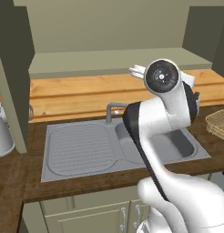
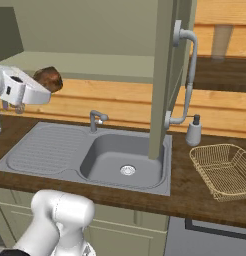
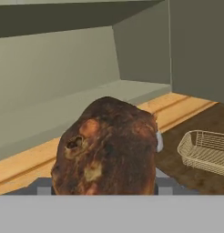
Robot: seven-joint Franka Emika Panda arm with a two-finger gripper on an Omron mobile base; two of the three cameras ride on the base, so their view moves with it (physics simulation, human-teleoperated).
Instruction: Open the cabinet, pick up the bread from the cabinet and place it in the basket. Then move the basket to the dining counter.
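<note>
One bread (image 3: 107, 148), one basket (image 2: 222, 170), one open cabinet (image 1: 109, 61) and one pincer (image 2: 45, 86) make up the scene.

In the hand view the bread, a dark-brown crusty lump, sits right in front of the camera at 6 o'clock, hiding the fingertips. It is roughly round, a little taller than wide there, so no clear long axis or pointing direction can be told. In the right base view the bread shows at 10 o'clock, at the end of the white hand, raised in the air above the grey sink (image 2: 90, 152) and in front of the cabinet's pale green shelf (image 2: 90, 65). The pincer appears to grasp the bread, with its jaws standing wide around the lump, though the contact itself is hidden.

The tan wicker basket rests upright on the dark wood tabletop (image 2: 195, 192) at 4 o'clock in the right base view, well apart from the bread, its long axis running away from the camera. One soap bottle (image 2: 193, 131) stands just behind it, beside one open cabinet door (image 2: 162, 75) with a silver bar handle.
</note>
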